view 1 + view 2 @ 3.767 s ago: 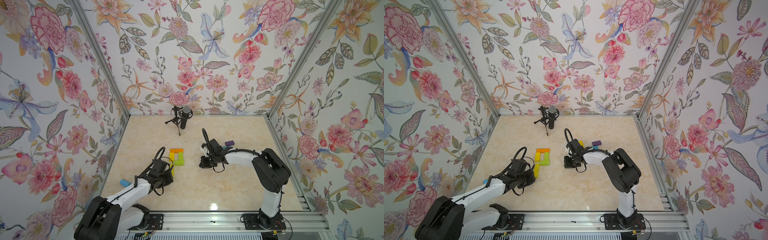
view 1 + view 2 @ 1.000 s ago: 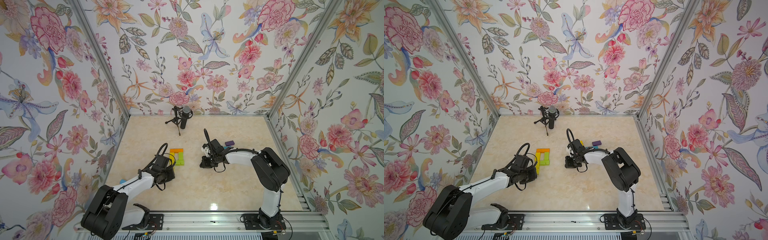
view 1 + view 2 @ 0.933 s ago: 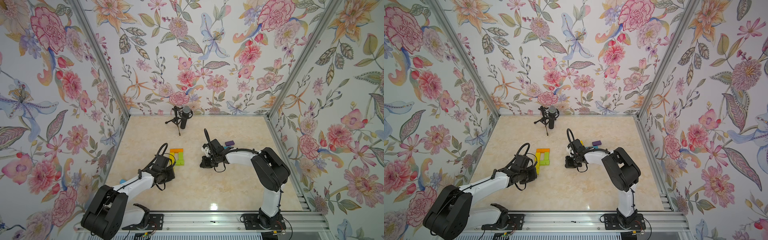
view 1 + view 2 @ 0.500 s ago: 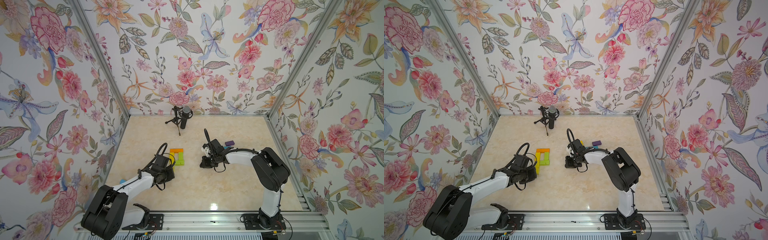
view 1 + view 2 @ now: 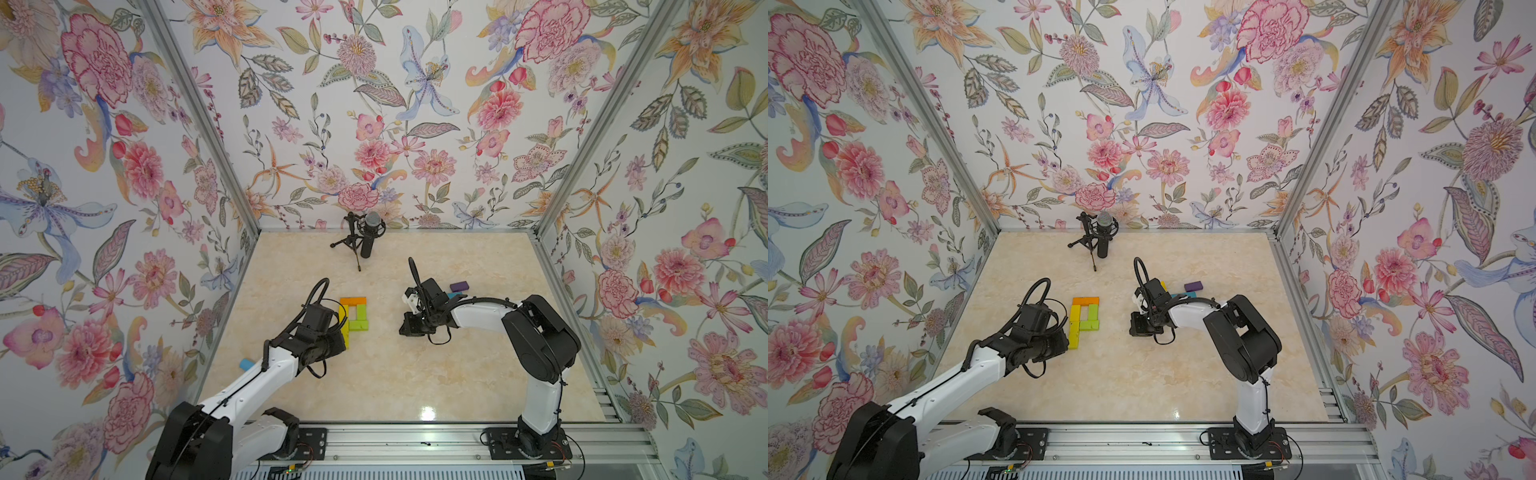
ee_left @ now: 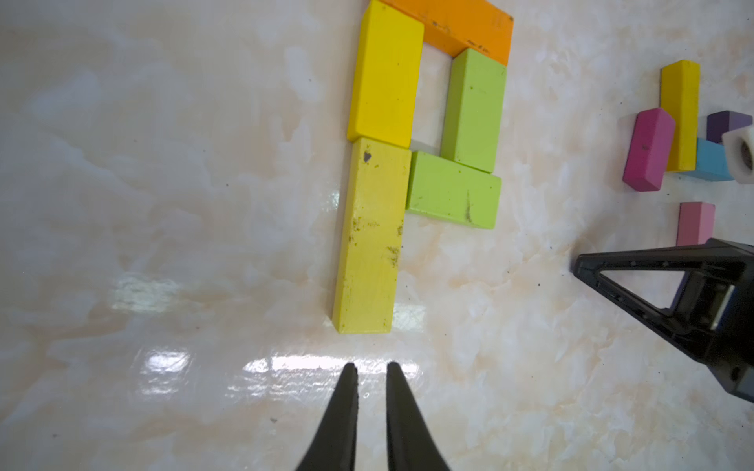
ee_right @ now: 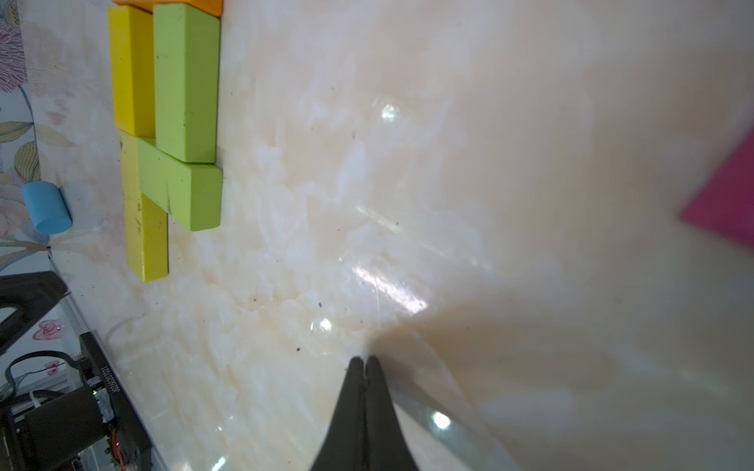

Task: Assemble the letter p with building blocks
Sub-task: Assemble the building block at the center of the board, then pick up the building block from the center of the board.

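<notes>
In a top view, you see the building blocks forming a P on the table, between both arms.

Left wrist: your left gripper is narrowly parted and empty, just short of the stem block.

Right wrist: your right gripper is pinched closed, empty.

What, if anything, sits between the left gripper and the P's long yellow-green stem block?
Nothing visible. In the left wrist view only bare tabletop lies between the left gripper, its jaws slightly apart and empty, and the near end of the stem block.
</notes>
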